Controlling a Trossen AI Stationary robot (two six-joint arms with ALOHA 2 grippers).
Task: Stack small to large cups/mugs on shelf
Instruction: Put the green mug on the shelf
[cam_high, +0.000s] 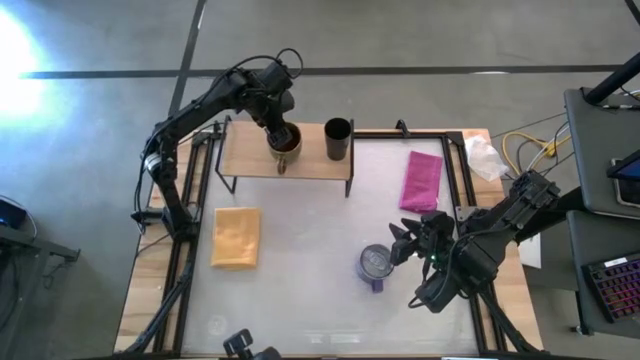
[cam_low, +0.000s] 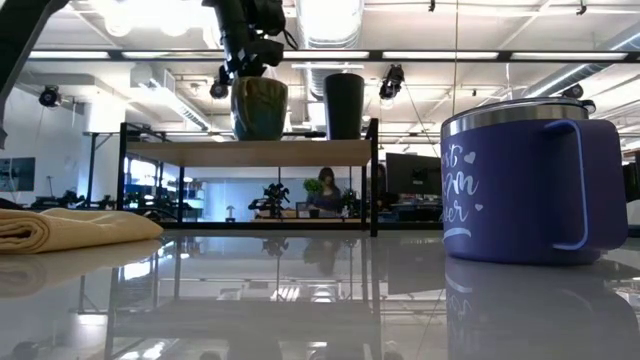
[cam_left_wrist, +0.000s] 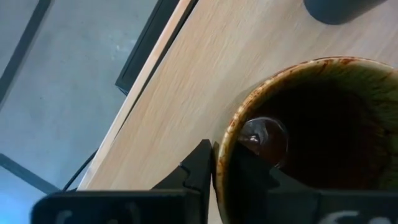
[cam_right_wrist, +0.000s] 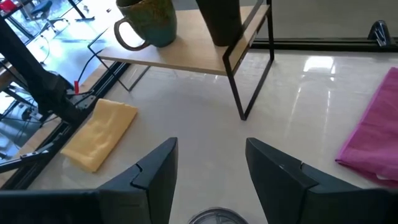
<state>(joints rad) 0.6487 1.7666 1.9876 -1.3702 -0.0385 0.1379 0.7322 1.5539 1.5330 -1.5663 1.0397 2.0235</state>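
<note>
The light-wood shelf (cam_high: 250, 155) stands at the table's far side. The olive-brown mug (cam_high: 283, 140) stands on it, left of the small black cup (cam_high: 338, 138), handle (cam_high: 282, 166) toward the near edge. My left gripper (cam_high: 280, 128) is over the mug, shut on its rim. The purple mug (cam_high: 376, 265) with a silvery top stands on the table at the near right; it also shows in the low view (cam_low: 525, 185). My right gripper (cam_right_wrist: 208, 168) is open just right of it, touching nothing. My left gripper holds the olive-brown mug by its rim (cam_left_wrist: 221, 149), one finger (cam_left_wrist: 249, 171) inside the mug and one (cam_left_wrist: 200, 168) outside, the wall between them. The fingers come from above, pointing down. The mug stands upright with its base (cam_low: 258, 134) on the shelf board.
A folded yellow-tan pad (cam_high: 236, 236) lies at the table's left. A pink cloth (cam_high: 422, 180) lies at the far right, beside the shelf's right legs (cam_right_wrist: 249, 93). Open tabletop lies between the shelf and the purple mug.
</note>
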